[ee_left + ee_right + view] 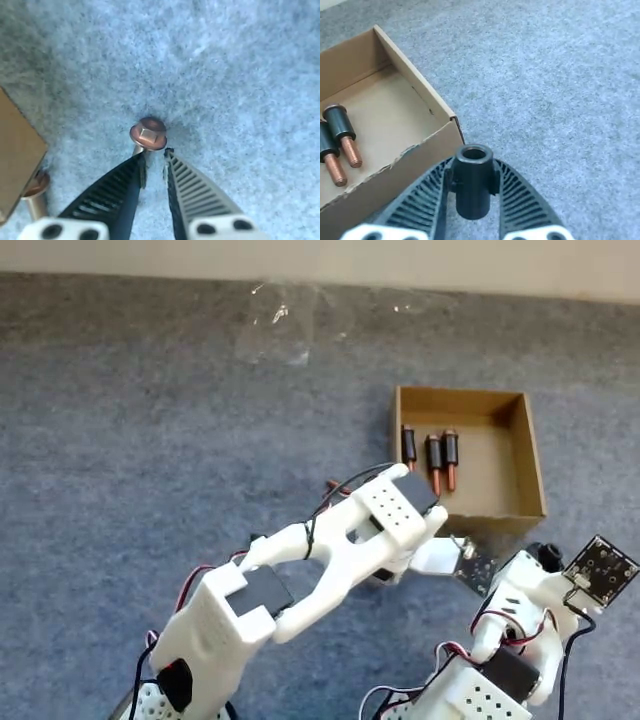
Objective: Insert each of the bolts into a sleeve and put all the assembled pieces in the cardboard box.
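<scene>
My left gripper [155,156] is still part open at the shank of a copper bolt [148,133], whose hex head sticks out past the fingertips above the grey carpet. A second bolt [34,196] stands beside the cardboard box [17,150]. My right gripper [472,167] is shut on a black sleeve [472,187], held upright with its bore facing up, just outside the box wall [415,85]. In the high view the sleeve [545,556] sits off the box's [530,455] near right corner. Three assembled pieces [432,458] lie inside the box.
The left arm [330,560] stretches across to the box's near left corner and hides its own gripper there. A crumpled clear plastic bag [280,320] lies at the back. Grey carpet covers the table to the left.
</scene>
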`<state>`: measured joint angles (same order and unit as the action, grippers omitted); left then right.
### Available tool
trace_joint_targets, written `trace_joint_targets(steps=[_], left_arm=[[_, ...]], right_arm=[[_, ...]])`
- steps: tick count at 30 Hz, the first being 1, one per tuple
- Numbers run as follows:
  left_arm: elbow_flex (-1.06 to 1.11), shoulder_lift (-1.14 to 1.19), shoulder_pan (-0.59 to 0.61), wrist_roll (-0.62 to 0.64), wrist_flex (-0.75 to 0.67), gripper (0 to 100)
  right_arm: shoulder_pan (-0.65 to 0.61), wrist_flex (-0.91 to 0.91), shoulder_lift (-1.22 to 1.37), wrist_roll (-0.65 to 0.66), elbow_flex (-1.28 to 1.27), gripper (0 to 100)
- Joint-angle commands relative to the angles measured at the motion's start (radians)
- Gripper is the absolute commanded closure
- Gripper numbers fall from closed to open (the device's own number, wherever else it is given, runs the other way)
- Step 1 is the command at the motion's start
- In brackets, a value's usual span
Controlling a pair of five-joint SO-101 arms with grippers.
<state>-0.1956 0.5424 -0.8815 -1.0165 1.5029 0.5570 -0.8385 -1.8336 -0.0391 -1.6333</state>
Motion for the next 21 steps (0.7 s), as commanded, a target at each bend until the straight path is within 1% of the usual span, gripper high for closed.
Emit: trace_joint_targets(steps=[1, 4, 5, 21], left_arm=[[0.005, -0.051, -0.07, 0.003, 0.002, 94], [0.005, -0.051, -0.07, 0.003, -0.005, 99], [0.005, -0.051, -0.07, 0.003, -0.005, 99], [0.005, -0.051, -0.07, 0.003, 0.002, 99]], right_arm=[[0.004, 0.035, -0.007, -0.009, 0.019, 99.3], [0.004, 0.035, -0.007, -0.009, 0.021, 99.3], [0.004, 0.035, -0.007, -0.009, 0.021, 99.3], [0.004, 0.035, -0.007, -0.009, 0.021, 99.3]])
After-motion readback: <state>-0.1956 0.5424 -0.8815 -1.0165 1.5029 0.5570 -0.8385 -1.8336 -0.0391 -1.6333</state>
